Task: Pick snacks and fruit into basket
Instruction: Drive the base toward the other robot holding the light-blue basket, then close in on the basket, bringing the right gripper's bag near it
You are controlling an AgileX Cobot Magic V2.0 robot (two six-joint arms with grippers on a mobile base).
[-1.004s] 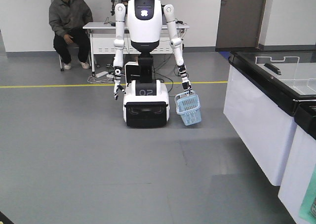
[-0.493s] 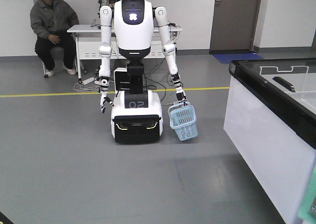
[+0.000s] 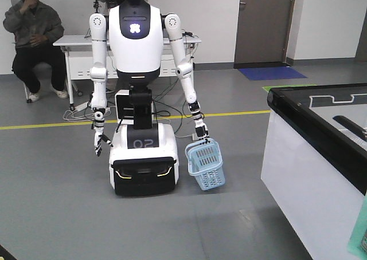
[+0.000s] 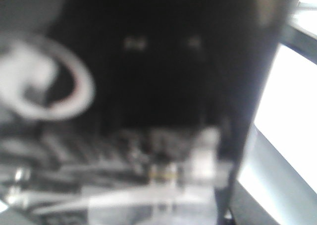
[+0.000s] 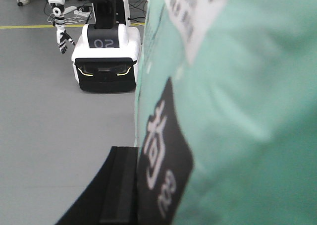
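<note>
- The right claw [image 5: 124, 190] is clamped on the teal pouch [image 5: 233, 111], with one black finger flat against its side. The pouch fills the wrist view, held in front of the white humanoid robot [image 3: 136, 36].
- The left claw's wrist view is a dark blur, so I cannot tell whether it is apart or together.
- The light blue basket [image 3: 205, 164] hangs tilted from the humanoid's lowered hand, just beside its base.
- A chest freezer [image 3: 309, 174] stands well apart from the humanoid, on the basket's side.
- Behind the humanoid are a white table [image 3: 74, 40] and a seated man [image 3: 32, 31].
</note>
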